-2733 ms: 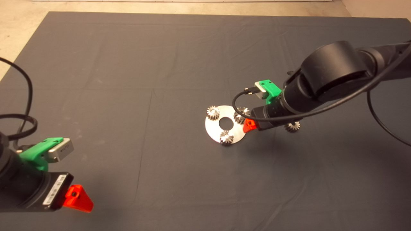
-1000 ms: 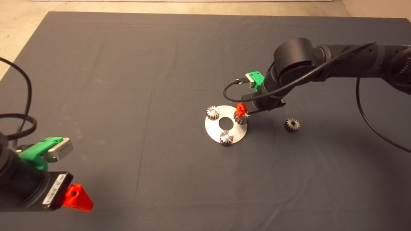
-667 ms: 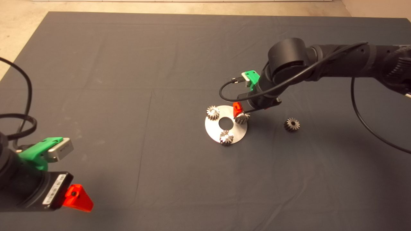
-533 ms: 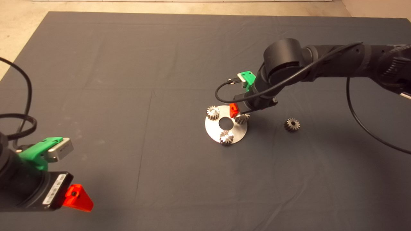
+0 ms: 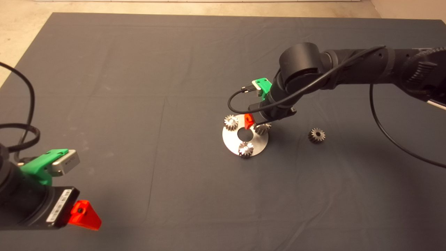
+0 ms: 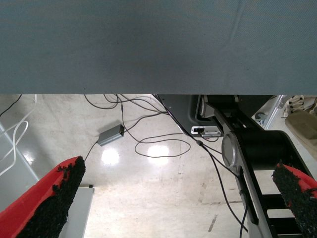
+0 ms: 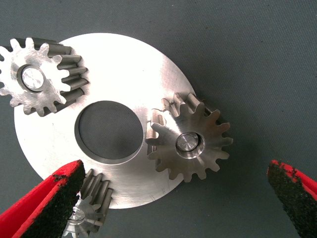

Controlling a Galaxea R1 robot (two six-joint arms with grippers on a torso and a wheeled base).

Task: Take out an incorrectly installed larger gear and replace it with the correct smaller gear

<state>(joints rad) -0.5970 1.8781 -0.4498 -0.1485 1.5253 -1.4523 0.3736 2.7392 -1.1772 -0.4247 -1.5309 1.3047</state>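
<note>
At the near left, the left hand is waiting with its fingers spread wide. Farther in, the smaller gear is lying on the surface right of the round metal plate. The right hand is hovering wide open over the larger gear, which is sitting on the plate's right side.

The right pincer hovers low over the round steel plate, its fingers spread wide and nothing between them. Three gears crowd the plate's rim: one lies between the pads with free room on both sides, one stands across the centre hole, and one sits just beside a red finger. A darker gear lies alone on the desk, well apart, open all round. The left pincer waits at the near left corner.
</note>
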